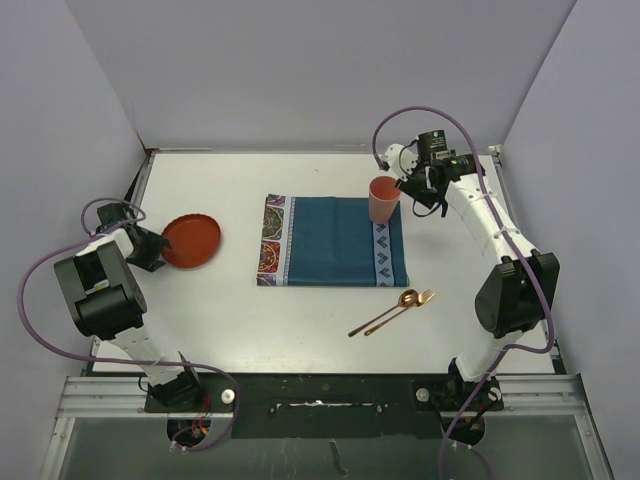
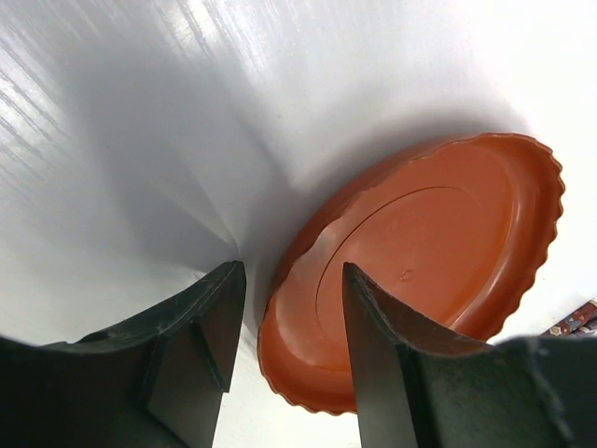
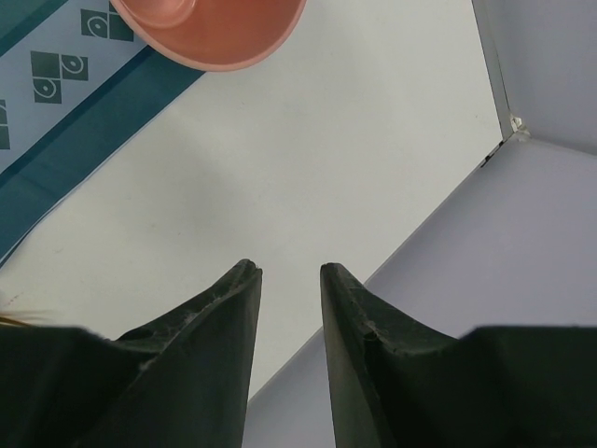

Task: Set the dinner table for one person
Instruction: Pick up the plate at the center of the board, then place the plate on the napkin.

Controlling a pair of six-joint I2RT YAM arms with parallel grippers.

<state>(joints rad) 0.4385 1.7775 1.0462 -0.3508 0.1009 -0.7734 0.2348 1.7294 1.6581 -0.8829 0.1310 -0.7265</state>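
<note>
From above: the dinner table [image 1: 250, 320] fills the floor of the booth, with grey walls [image 1: 300, 70] tight against its left, far and right edges and a metal rail [image 1: 320, 385] along the near one. A teal placemat [image 1: 335, 240] lies mid-table, patterned bands at both ends. There is open white surface on every side of it, widest at the near left. The left gripper [image 1: 150, 245] sits at the left rim of an orange plate [image 1: 192, 241], near the left wall. The right gripper [image 1: 410, 190] is just beside a pink cup [image 1: 384, 198] on the mat's far right corner. A copper spoon [image 1: 385, 312] and fork [image 1: 400, 310] lie together near the mat's near right corner.

Left wrist: the left gripper [image 2: 291, 275] is half spread, its fingers astride the scalloped rim of the plate [image 2: 420, 243] — white table [image 2: 140, 140] shows between one finger and the rim, so there is no clamp.

Right wrist: the right gripper [image 3: 289, 269] is narrow and holds nothing. The cup [image 3: 215, 28] stands apart, up top. The mat's [image 3: 75, 103] light band shows printed squares — the only marking. The table's metal edge [image 3: 494, 84] and the wall [image 3: 522, 280] are close by.
</note>
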